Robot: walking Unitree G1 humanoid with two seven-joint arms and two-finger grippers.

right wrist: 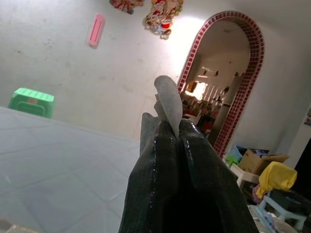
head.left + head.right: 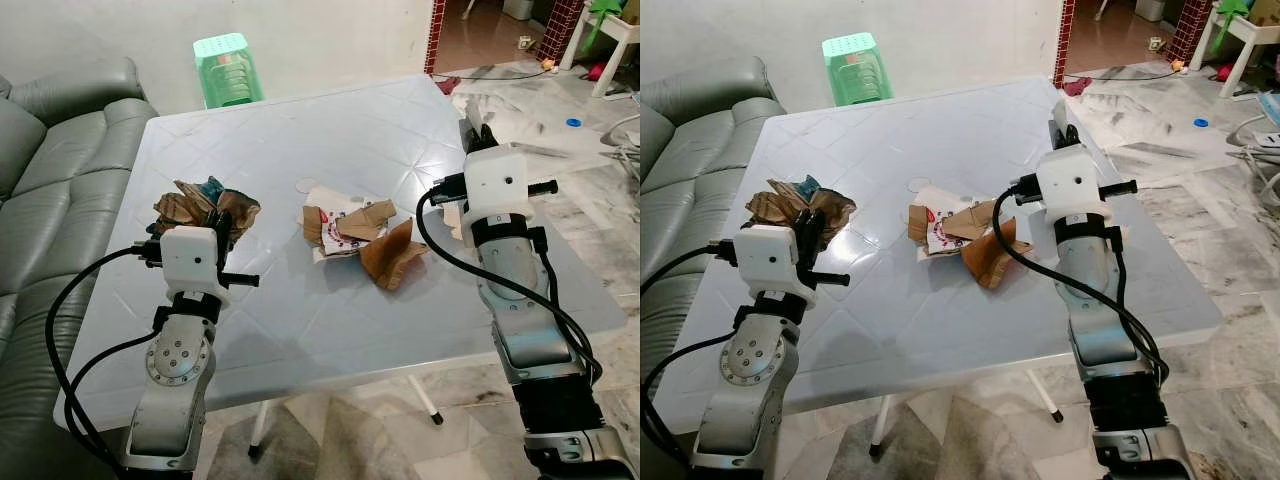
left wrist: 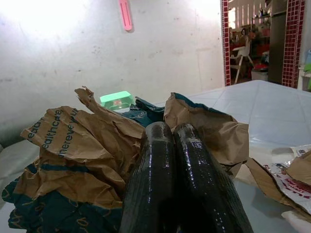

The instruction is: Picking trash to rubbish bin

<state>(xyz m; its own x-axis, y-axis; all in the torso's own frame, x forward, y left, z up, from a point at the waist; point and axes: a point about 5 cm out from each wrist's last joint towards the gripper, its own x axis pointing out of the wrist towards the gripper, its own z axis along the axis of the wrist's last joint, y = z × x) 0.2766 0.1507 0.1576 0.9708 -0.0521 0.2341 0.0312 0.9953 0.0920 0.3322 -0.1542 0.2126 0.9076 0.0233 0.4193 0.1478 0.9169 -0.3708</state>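
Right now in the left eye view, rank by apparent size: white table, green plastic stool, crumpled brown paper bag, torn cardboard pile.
1. White square table
2. Torn brown cardboard pile
3. Crumpled brown paper bag, partly hidden by the left gripper, so close to the pile
4. Green plastic stool, farther away

A green plastic stool (image 2: 229, 68) stands beyond the white table (image 2: 300, 130), grey sofa (image 2: 50, 180) alongside.

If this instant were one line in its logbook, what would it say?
left claw: shut on crumpled paper bag | right claw: shut on pale scrap | table: torn cardboard

White plastic table (image 2: 330, 140) has a crumpled brown paper bag (image 2: 205, 208) held over it near its left edge and a pile of torn cardboard scraps (image 2: 360, 238) around the middle.
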